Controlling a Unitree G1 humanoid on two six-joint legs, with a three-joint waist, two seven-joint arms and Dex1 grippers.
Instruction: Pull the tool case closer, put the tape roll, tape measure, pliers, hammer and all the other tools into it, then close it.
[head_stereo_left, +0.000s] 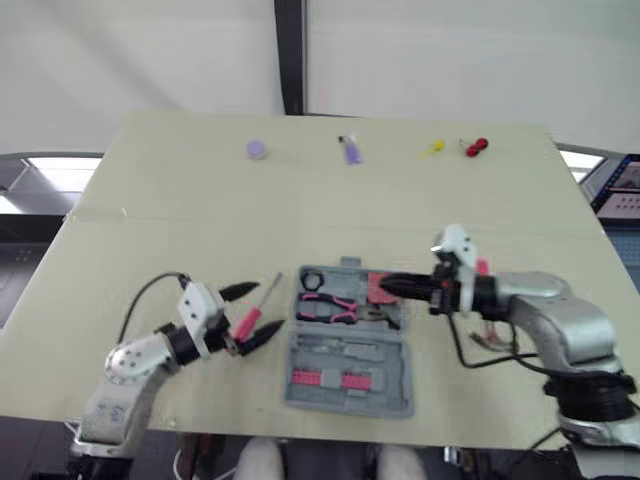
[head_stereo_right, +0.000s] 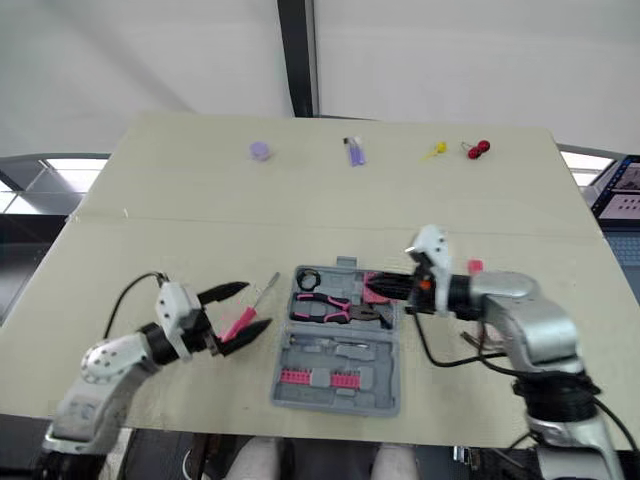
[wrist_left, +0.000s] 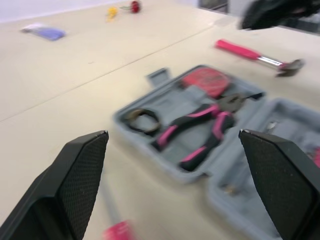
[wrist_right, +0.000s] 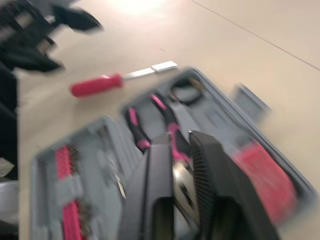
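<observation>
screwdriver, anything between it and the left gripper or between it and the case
Nothing visible. The screwdriver's pink handle lies below the open left gripper, and only bare table separates it from the open case's left edge.

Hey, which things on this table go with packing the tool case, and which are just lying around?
For the job: tool case, tape roll, pliers, tape measure, screwdriver, hammer.

Just lying about, along the far edge: purple disc, bluish-purple piece, yellow bit, red bit.
</observation>
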